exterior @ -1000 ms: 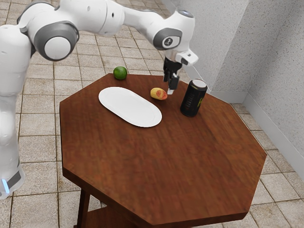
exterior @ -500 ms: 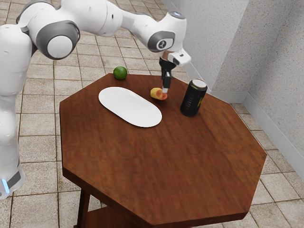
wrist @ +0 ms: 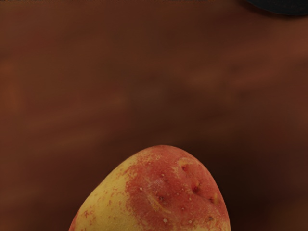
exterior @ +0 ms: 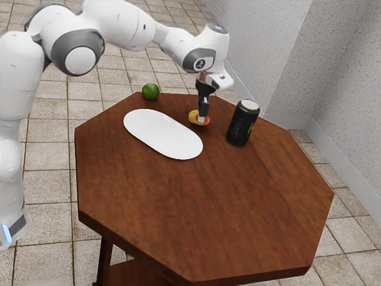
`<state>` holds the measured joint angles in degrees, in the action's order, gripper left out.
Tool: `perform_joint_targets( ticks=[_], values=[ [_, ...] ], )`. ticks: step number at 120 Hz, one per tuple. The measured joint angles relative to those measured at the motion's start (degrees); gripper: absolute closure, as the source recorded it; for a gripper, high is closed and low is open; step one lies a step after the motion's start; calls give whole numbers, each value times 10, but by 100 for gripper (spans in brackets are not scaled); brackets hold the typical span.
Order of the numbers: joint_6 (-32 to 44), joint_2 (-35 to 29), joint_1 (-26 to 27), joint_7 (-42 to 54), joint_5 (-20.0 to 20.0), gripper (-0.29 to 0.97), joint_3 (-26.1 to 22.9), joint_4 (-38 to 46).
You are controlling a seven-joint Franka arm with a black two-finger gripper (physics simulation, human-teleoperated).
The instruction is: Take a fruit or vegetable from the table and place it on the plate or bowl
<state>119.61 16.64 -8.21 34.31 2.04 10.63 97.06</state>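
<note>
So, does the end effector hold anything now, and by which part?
Cannot be told. The end effector is down at the red-yellow fruit on the table.

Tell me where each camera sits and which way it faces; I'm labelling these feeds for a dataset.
Exterior view: beside and above the table, looking down across it at the white plate, lime, black can and yellow-red fruit; the white arm enters from upper left, with the gripper at the fruit.
Wrist view: on the hand, looking down at the fruit just below and the tabletop.
Shared: the fruit and the wooden tabletop.
</note>
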Motion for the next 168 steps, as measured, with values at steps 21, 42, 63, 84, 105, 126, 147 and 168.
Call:
perform_joint_targets(
  ticks=[21, 42, 63, 84, 105, 126, 147, 168],
  values=[
    [5, 6, -1, 8, 0, 0, 0, 1],
    [12, 11, -1, 14, 1, 0, 0, 13],
    [16, 11, -1, 18, 1, 20, 0, 13],
    [21, 12, -2, 18, -5, 52, 0, 13],
    [20, 0, 1, 15, -11, 54, -3, 13],
    [-3, -69, 4, 17, -10, 53, -46, 26],
    [-14, -189, 19, 20, -9, 52, -83, 133],
    [-20, -243, 8, 22, -9, 52, -87, 184]
  ],
)
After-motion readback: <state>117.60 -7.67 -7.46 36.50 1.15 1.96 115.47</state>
